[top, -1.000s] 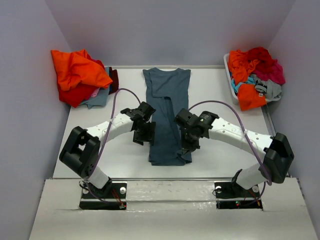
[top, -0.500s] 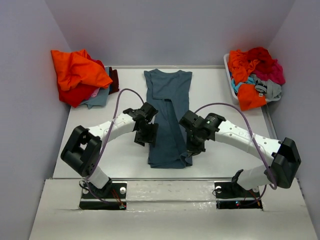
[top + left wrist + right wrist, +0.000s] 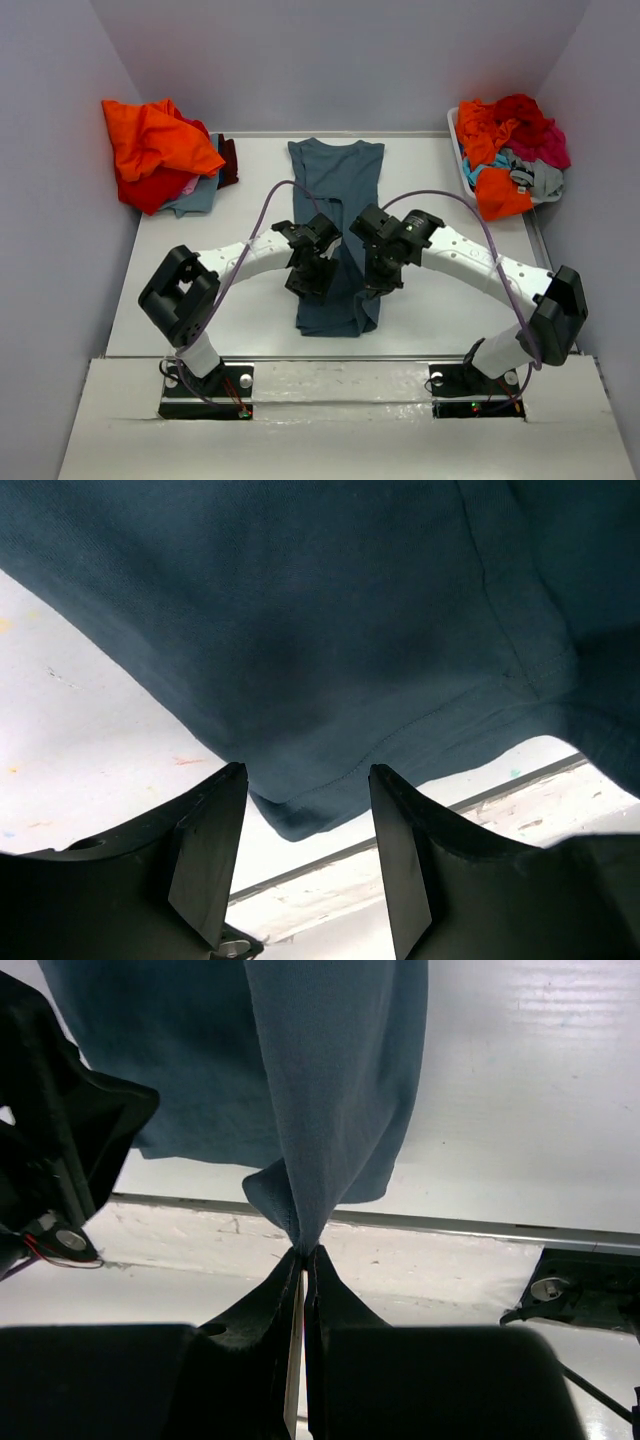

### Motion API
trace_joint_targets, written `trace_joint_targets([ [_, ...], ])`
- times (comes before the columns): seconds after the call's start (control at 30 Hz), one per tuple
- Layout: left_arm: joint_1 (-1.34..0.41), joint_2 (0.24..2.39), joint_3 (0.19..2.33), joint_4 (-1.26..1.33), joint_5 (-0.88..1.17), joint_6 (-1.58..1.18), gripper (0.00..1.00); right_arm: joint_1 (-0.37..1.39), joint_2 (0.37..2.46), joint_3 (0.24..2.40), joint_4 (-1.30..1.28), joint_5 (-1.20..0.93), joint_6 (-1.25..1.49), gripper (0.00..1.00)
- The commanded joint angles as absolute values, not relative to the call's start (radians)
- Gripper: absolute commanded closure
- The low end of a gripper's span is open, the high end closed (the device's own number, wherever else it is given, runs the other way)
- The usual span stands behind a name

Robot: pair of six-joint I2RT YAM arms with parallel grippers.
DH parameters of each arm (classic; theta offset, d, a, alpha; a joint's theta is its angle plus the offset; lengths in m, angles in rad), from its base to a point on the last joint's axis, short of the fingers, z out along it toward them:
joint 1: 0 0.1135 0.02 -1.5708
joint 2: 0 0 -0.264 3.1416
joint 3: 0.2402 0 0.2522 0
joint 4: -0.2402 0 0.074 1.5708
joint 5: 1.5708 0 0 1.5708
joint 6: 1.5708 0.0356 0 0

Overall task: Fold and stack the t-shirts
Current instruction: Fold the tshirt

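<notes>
From above: the blue shirt (image 3: 335,175) lies lengthwise down the middle of the table (image 3: 217,332), collar at the far end, sides folded in to a narrow strip, hem towards the arms; both arms lean in over its near half; the left gripper (image 3: 312,278) is over the strip's left side, the right gripper (image 3: 380,280) at its right edge, and from up here I cannot tell how either one stands; a heap (image 3: 155,150) of mostly orange and red cloth sits at the far left corner, well apart; a bin (image 3: 458,150) at the far right is piled with more shirts (image 3: 510,135), orange, red, magenta, teal, grey.

Left wrist now: the two fingers (image 3: 205,860) stand well apart, gripping nothing; blue cloth fills the view beyond them, its stitched hem (image 3: 400,745) running across and one corner showing just past the fingertips; bare white table on either side.

Right wrist: here the fingers are pressed tight together on a pinch of the blue shirt; the cloth fans out from that pinch in a long fold, lifted clear of the table; the left arm (image 3: 60,1130) looms dark at the left edge.
</notes>
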State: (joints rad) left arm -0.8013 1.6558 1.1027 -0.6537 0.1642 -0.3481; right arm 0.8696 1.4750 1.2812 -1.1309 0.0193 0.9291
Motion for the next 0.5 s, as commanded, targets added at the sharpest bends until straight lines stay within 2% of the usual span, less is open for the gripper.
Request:
trace_joint_targets([
  [0.0, -0.816, 1.660, 1.134, -0.680, 0.155, -0.327, 0.37, 0.850, 1.500, 1.368, -1.169, 0.052, 0.891, 0.93],
  [0.23, -0.816, 1.654, 1.124, -0.675, 0.155, -0.324, 0.37, 0.841, 1.575, 1.430, -1.160, 0.012, 0.842, 0.93],
  [0.47, -0.816, 1.647, 1.124, -0.680, 0.146, -0.324, 0.37, 0.841, 1.569, 1.378, -1.146, -0.055, 0.807, 0.93],
])
